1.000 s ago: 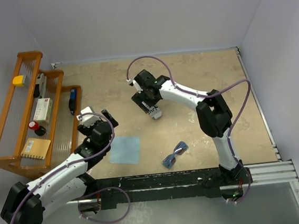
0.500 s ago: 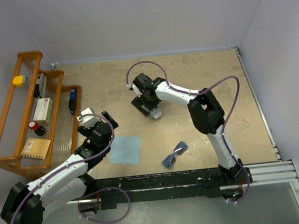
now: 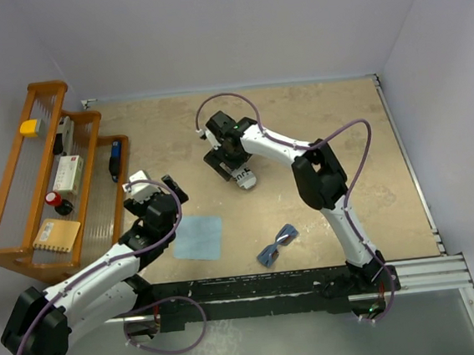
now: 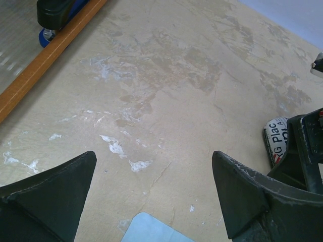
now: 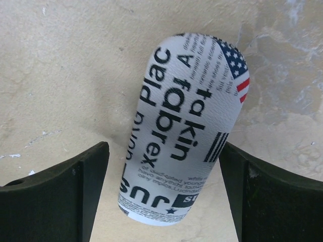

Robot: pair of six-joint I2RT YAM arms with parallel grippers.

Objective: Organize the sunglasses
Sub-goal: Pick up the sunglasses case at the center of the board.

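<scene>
One sunglasses [image 3: 277,245], one cloth [image 3: 198,237], one case [image 5: 186,116]; two tools released: left tool [image 4: 154,156], right tool [image 5: 164,147] straddling case.

The tabletop [image 4: 166,75] is showing a matt, stone-like beige finish, mottled and flecked with white scuffs. The glasses case [image 5: 184,131] is wearing a finely woven, matt printed fabric. The cloth [image 3: 198,237] is looking soft and matt. The sunglasses [image 3: 277,246] are showing translucent blue plastic lenses. The rack [image 3: 47,87] is gleaming like varnished orange wood. The left gripper fingers [image 4: 50,191] are looking like matt black plastic, scratched pale at the edges.
</scene>
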